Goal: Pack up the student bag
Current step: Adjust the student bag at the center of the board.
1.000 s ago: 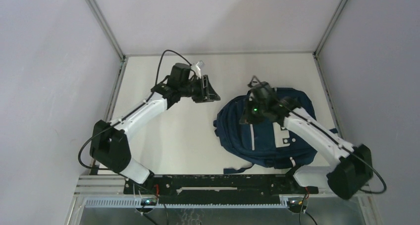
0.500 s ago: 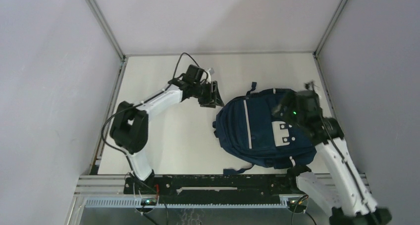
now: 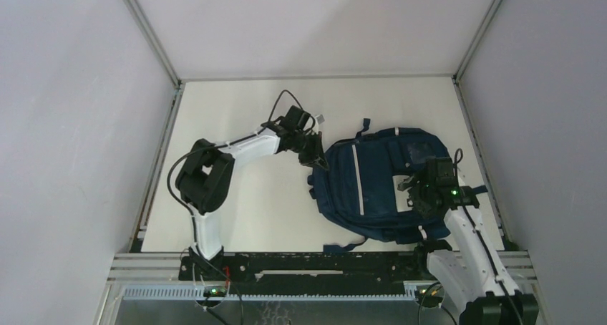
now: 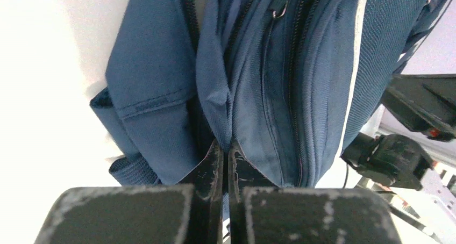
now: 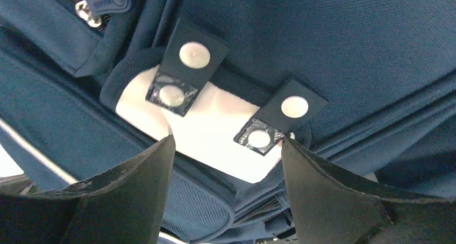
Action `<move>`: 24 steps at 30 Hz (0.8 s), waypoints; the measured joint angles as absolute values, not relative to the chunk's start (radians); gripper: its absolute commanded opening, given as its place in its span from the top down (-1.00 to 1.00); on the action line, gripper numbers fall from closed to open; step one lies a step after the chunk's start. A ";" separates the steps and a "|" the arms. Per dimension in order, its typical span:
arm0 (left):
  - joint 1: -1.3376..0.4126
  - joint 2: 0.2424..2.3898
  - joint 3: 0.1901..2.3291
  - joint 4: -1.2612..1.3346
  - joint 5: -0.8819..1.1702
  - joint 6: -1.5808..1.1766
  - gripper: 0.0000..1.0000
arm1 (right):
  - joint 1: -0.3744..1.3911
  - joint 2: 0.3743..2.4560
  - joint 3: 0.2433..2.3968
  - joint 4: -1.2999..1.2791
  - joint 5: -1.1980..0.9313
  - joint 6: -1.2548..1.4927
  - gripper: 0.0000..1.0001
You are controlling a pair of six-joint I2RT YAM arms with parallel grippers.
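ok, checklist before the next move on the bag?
1. Grip: left fingers shut on a fabric fold at the side of the student bag: ok.
2. Free arm: right fingers open above the white patch, holding nothing: ok.
3. Bag lying on the table: ok.
4. Main compartment unzipped: cannot tell; only a zip pull shows.
5. Things to pack in view: not ok, none seen.

The flat off-white counter (image 3: 243, 196) is enclosed on three sides by plain pale grey wall panels (image 3: 71, 124). Silver metal corner posts (image 3: 147, 31) join the panels. Lighting is even and diffuse.
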State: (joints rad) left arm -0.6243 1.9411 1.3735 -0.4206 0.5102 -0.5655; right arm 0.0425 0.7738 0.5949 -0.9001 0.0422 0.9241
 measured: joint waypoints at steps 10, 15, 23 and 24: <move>-0.498 1.752 1.104 -0.269 0.488 -0.610 1.00 | 0.145 1.259 0.704 -0.517 -0.068 0.857 -0.48; -0.565 1.597 0.919 -0.244 0.404 -0.614 0.95 | 0.178 1.602 1.004 -0.411 -0.162 0.733 -0.54; -0.857 1.446 0.892 -0.275 0.390 -0.620 0.01 | 0.194 1.650 1.170 -0.405 -0.248 0.626 -0.65; -0.857 1.417 0.900 -0.300 0.387 -0.619 0.01 | 0.194 1.607 1.155 -0.412 -0.244 0.612 -0.65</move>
State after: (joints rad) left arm -0.8566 1.4174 0.9001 -0.2996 0.3870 -0.6189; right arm 0.1944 1.6070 1.1553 -0.4122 -0.2436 0.6121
